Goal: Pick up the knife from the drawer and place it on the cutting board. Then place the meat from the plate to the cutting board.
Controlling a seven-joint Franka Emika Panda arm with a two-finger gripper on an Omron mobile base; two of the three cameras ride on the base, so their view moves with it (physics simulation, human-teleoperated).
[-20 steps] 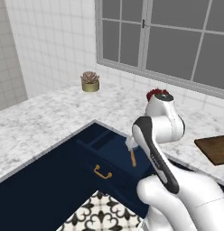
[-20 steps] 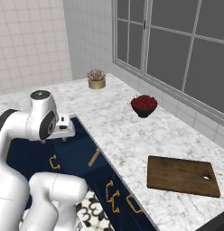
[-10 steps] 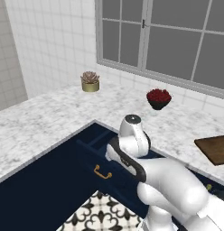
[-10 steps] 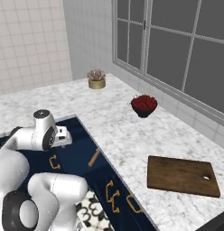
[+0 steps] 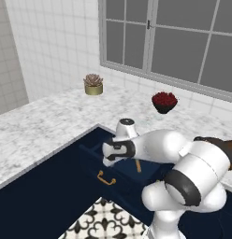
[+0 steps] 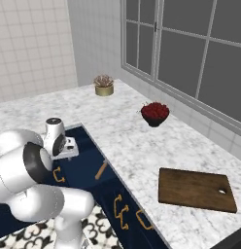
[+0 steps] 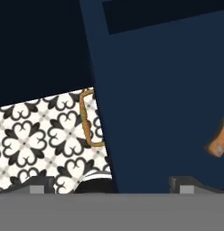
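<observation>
The knife (image 6: 101,170) is lying inside the open drawer (image 7: 168,103), near the drawer's right-hand edge that runs beside the marble counter (image 6: 142,146). Only its tan wooden handle is being made out plainly; in the hand view the butt of that handle (image 7: 218,145) is showing at the right edge of the picture, over the drawer's dark navy floor. The blade is not being seen clearly in any view.

The gripper (image 7: 109,185) is being held above the drawer's front edge, its two finger tips spread fully apart with nothing between them. One tip (image 7: 39,185) is hanging over the patterned floor tiles (image 7: 37,140) and the other (image 7: 188,182) over the drawer's interior, with the gold curved handle (image 7: 86,118) of the drawer front in between. The knife is therefore lying well off to one side of the open jaws, not between them.

The cutting board (image 6: 196,189) is resting on the counter near its right front corner, well apart from the drawer, with nothing on it. A dark bowl of red berries (image 6: 155,113) and a small potted plant (image 6: 104,85) are standing nearer the window.

Several risks are being judged from here. If the gripper is lowered as it is hanging now, the drawer front is likely to be struck. The handle is lying close to the drawer's side wall, so a finger may be jammed against it. A grasp at the butt end may let the knife tilt or slip.
</observation>
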